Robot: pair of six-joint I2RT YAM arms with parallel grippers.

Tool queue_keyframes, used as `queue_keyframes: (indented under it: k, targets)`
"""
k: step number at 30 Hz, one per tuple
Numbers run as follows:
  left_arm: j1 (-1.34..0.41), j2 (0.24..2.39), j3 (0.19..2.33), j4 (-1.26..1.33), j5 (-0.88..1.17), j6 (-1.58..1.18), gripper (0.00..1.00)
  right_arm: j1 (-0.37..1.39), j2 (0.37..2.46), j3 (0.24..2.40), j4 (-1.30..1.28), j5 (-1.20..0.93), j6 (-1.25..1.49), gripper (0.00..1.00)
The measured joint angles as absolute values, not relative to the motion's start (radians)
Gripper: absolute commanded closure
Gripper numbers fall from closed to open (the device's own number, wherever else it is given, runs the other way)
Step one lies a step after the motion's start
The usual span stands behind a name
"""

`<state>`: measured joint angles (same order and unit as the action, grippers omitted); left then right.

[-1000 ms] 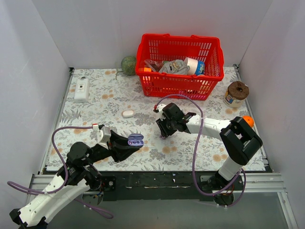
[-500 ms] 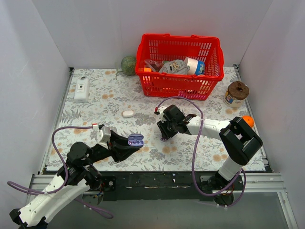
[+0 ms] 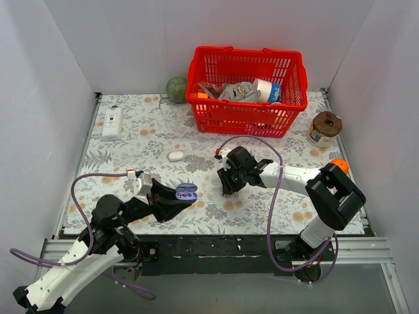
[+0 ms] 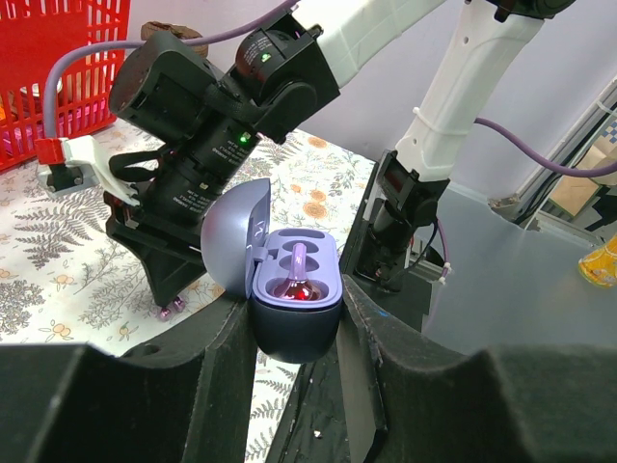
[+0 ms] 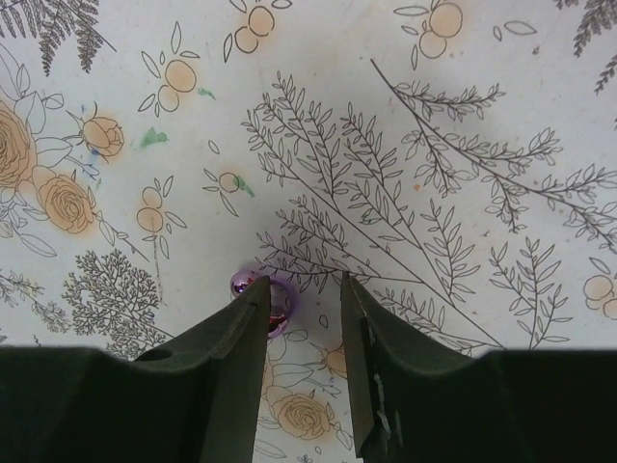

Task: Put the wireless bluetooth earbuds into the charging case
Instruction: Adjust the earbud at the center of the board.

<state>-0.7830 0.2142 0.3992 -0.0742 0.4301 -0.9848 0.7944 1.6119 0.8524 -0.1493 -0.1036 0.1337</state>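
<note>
Purple earbuds number two. The first earbud (image 5: 280, 307) lies on the surface (image 5: 482, 116), half hidden by one of the right jaws, which stand slightly apart and point down at a slant, to the right of the single charging case (image 4: 294, 313). The left jaws are clamped on that case, lid open, with the second earbud (image 4: 298, 286) seated inside; the left arm (image 3: 124, 208) holds it high.

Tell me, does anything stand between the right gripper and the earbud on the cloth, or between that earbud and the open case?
Nothing visible does. The open right gripper hangs over the earbud, which lies off-centre by one fingertip. Only bare cloth lies between it and the open charging case in the left gripper.
</note>
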Motion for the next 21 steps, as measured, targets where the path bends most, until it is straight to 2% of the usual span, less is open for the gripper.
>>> queue_keyframes:
  k: [21]
  targets:
    - [-0.783, 0.226, 0.399, -0.067, 0.43, -0.988, 1.0, 0.788, 1.571, 0.834, -0.182, -0.139, 0.287, 0.59]
